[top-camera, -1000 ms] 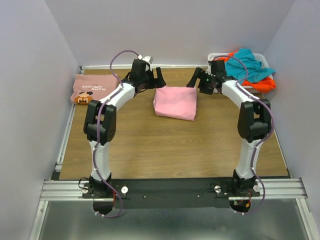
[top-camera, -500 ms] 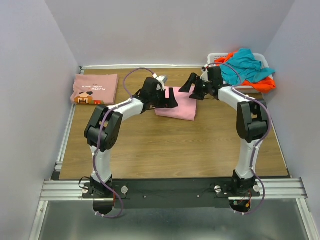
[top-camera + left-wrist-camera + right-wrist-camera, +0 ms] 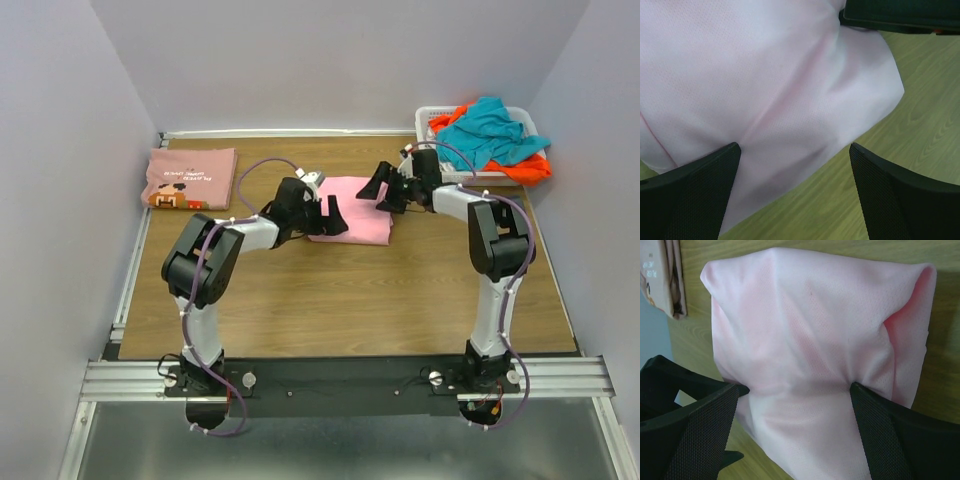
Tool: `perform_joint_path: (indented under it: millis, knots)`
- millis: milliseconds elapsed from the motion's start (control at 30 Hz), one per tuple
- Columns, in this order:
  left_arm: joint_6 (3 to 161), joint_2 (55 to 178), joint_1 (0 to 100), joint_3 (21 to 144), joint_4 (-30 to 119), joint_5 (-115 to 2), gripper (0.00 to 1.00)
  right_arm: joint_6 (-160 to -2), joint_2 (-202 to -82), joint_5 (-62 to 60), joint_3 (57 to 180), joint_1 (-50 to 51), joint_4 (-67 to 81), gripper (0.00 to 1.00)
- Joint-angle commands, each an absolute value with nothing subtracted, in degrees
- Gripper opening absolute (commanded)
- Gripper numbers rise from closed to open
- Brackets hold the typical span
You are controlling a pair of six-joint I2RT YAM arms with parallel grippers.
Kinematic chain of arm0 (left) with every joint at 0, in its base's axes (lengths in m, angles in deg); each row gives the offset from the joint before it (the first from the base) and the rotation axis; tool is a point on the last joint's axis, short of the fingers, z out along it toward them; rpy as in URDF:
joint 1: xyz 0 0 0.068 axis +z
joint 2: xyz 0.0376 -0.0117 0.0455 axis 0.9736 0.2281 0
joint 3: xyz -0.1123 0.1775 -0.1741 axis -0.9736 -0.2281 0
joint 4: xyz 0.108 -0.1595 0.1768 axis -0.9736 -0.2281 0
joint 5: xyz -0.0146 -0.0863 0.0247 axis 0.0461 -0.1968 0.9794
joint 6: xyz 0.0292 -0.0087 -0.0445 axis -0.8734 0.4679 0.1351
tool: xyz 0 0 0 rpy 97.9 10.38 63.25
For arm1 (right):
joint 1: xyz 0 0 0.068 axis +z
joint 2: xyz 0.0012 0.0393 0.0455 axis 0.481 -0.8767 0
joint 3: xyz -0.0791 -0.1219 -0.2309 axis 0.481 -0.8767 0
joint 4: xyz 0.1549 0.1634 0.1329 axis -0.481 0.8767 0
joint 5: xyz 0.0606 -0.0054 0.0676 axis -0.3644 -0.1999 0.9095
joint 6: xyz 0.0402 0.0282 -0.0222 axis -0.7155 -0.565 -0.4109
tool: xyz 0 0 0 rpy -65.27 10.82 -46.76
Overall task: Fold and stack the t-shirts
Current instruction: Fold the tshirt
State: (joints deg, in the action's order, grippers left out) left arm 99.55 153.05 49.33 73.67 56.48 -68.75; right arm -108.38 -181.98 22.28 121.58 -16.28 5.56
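The plain light-pink t-shirt point(image 3: 360, 212) lies folded at the table's middle back. My left gripper point(image 3: 332, 216) is open and low over the shirt's left near edge; in the left wrist view point(image 3: 794, 150) its fingers point(image 3: 695, 195) straddle the cloth point(image 3: 765, 75) and bare wood. My right gripper point(image 3: 373, 190) is open at the shirt's back right, and its fingers point(image 3: 900, 435) stand wide either side of bunched cloth point(image 3: 805, 340) in the right wrist view point(image 3: 796, 390). The dusty-pink t-shirt with the pixel print point(image 3: 190, 178) lies folded at the back left.
A white basket point(image 3: 425, 115) at the back right holds a teal t-shirt point(image 3: 490, 130) and an orange one point(image 3: 530, 168). The dusty-pink shirt's edge shows in the right wrist view point(image 3: 670, 280). Walls enclose the table on three sides.
My left gripper has swung from behind the shirt's left corner down to its left near edge. My right gripper has moved left and down onto the shirt's back right.
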Motion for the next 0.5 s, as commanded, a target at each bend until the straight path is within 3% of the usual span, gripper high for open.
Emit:
perform_joint_path:
  millis: [0, 333, 467]
  knots:
    - [102.08, 150.00, 49.04, 65.40, 53.90, -69.66, 0.98, -103.79, -181.52, 21.18, 115.58, -15.04, 10.31, 1.00]
    - [111.57, 126.45, 44.04, 41.94, 53.29, -61.23, 0.98, -99.83, -169.23, 18.46, 101.78, -9.77, 9.70, 1.00]
    - [114.30, 113.79, 41.57, 39.36, 51.62, -59.12, 0.98, -99.47, -161.92, 20.38, 99.75, -7.74, 9.87, 1.00]
